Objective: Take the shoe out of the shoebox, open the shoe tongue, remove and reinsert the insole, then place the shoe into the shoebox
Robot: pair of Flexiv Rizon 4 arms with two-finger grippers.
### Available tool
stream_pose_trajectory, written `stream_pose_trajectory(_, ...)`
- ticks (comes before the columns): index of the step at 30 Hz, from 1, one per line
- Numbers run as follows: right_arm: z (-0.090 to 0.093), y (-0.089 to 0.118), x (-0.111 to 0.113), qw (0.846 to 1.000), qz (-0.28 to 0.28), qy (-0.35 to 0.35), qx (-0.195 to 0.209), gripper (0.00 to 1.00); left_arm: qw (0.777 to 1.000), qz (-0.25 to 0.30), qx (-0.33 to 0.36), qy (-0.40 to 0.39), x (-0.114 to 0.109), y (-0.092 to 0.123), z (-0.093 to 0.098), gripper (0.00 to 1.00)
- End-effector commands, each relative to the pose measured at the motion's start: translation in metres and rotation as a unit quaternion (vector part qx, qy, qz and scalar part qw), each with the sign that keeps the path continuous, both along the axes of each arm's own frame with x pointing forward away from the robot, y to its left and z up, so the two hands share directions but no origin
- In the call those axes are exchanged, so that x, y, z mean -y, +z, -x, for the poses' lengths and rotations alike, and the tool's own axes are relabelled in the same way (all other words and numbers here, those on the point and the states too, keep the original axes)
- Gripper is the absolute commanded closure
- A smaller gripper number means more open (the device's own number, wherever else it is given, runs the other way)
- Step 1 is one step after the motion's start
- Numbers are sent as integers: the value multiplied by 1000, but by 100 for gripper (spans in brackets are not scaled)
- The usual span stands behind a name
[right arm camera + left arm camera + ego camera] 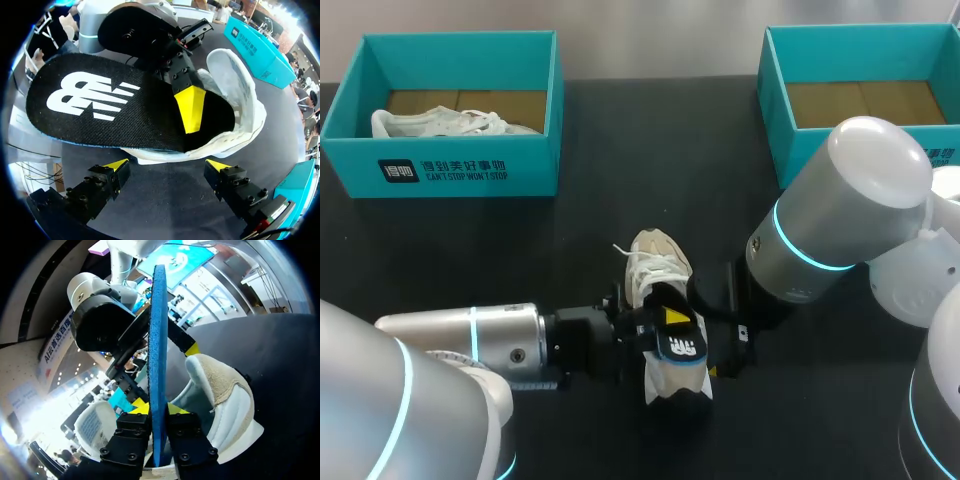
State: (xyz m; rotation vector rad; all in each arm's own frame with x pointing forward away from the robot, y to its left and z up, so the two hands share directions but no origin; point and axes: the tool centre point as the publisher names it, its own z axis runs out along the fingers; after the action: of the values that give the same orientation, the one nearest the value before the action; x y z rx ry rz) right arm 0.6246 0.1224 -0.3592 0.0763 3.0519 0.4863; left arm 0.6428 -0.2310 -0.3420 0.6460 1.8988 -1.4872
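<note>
Black desk [620, 150], near middle: the shoe [655, 262] lies toe far. Our left jaws grasp the insole [682, 345], one end inside the shoe; our right jaws stand released just right of it. Insole step in hand; next, we judge, steadying the shoe.

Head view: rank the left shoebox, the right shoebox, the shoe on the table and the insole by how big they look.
1. Joint largest: left shoebox and right shoebox. They look alike, but my right arm and the view's edge hide part of the right one, so I won't rank them.
2. shoe on the table.
3. insole.
</note>
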Motion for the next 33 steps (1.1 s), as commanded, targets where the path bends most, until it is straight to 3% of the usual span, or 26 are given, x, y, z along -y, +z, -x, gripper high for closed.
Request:
stream_pose_trajectory(1, 1, 0, -1, 1000, 1, -1, 1, 0, 1000, -2, -1, 2, -6, 10, 9, 59)
stream_pose_trajectory(4, 1, 0, -1, 1000, 1, -1, 1, 0, 1000, 5, 2, 0, -6, 16, 13, 60)
stream_pose_trajectory(10, 1, 0, -1, 1000, 1, -1, 1, 0, 1000, 22, 13, -4, -6, 25, 20, 72)
stream_pose_trajectory(14, 1, 0, -1, 1000, 1, -1, 1, 0, 999, 19, 32, -7, -5, 28, 24, 100)
stream_pose_trajectory(20, 1, 0, -1, 1000, 1, -1, 1, 0, 998, 6, 60, -19, 4, 17, 19, 100)
stream_pose_trajectory(33, 1, 0, -1, 1000, 1, -1, 1, 0, 998, -15, 61, 5, 4, -7, -14, 100)
